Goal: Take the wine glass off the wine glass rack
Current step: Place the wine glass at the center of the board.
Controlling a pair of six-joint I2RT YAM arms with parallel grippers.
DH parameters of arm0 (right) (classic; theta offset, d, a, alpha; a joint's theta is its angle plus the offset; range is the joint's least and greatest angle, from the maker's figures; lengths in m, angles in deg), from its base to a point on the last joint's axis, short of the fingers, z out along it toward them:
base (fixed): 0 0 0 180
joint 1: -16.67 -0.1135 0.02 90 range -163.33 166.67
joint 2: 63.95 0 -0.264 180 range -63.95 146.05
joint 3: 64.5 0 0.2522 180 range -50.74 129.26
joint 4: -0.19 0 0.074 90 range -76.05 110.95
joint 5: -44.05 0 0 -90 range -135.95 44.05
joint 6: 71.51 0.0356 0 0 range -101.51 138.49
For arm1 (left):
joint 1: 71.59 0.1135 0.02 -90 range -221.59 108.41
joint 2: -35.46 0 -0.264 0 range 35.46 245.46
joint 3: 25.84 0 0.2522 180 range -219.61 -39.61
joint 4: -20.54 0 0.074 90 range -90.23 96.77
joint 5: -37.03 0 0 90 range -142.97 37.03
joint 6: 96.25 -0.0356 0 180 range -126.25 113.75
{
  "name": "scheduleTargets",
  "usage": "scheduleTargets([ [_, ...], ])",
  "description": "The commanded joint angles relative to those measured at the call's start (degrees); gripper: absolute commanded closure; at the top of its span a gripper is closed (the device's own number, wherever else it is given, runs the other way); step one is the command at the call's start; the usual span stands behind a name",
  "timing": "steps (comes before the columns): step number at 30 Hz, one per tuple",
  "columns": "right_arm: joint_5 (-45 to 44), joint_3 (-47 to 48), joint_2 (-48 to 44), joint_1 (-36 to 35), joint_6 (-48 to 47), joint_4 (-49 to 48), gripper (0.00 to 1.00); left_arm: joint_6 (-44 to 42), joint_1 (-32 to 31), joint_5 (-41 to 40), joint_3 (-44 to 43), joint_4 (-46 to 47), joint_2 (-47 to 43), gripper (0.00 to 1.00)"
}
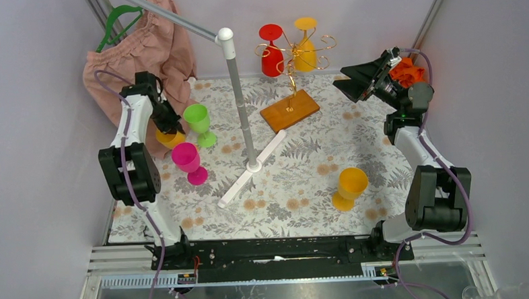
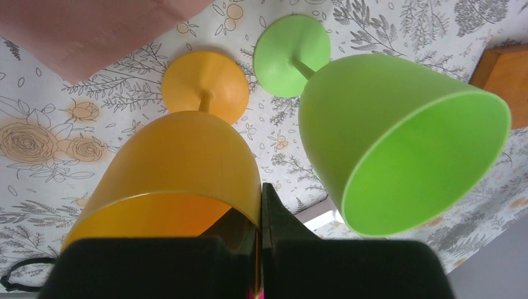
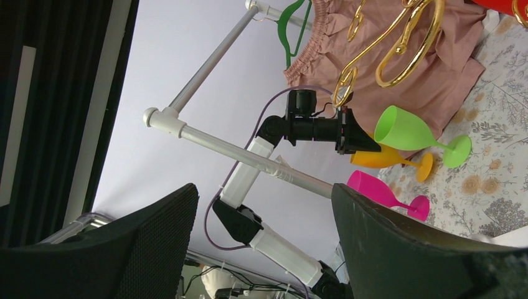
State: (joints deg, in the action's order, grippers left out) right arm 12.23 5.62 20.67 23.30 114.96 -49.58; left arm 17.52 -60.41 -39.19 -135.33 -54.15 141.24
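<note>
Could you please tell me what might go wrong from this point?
1. The left end effector pinches the rim of the orange glass, close beside the green glass. Releasing it or pulling away could topple either one.
2. The red glass and yellow glass hang close together on the wine glass rack. Reaching for one, the open right end effector might knock the other or tip the thin wire rack.

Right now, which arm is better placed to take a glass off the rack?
Right. The right pincer is open, empty and close to the wine glass rack. The left pincer is shut on an orange glass, far from it.
</note>
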Motion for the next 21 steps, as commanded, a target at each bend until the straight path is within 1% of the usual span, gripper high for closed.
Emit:
scheduleTargets([
  [1,1.0,0.2,0.4,0.5,0.1,-3.1,0.14,-0.4,-0.8,-3.0,-0.3,2.6,2.3,1.0],
  [2,0.9,0.2,0.6,0.5,0.0,-3.1,0.14,-0.4,-0.9,-3.4,-0.5,2.5,2.7,1.0],
  [6,0.9,0.1,1.3,0.5,0.1,-3.4,0.14,0.0,-2.5,-9.8,-2.3,1.1,4.9,1.0],
  [12,0.9,0.1,2.0,0.6,0.3,-4.0,0.14,0.3,-3.5,-11.5,-3.1,1.0,6.2,0.99],
  [17,0.9,-0.1,2.2,0.6,0.3,-4.2,0.14,0.0,-3.7,-11.9,-2.7,1.0,6.1,0.85],
  [18,0.9,-0.2,2.3,0.6,0.3,-4.2,0.14,-0.2,-3.7,-11.9,-2.9,0.9,5.9,0.79],
  [19,0.9,-0.2,2.3,0.6,0.5,-4.3,0.14,-0.5,-3.7,-12.0,-3.2,0.6,5.7,0.75],
  [21,0.9,-0.2,2.3,0.6,0.4,-4.3,0.14,-0.8,-3.8,-12.1,-4.1,0.0,5.6,0.72],
])
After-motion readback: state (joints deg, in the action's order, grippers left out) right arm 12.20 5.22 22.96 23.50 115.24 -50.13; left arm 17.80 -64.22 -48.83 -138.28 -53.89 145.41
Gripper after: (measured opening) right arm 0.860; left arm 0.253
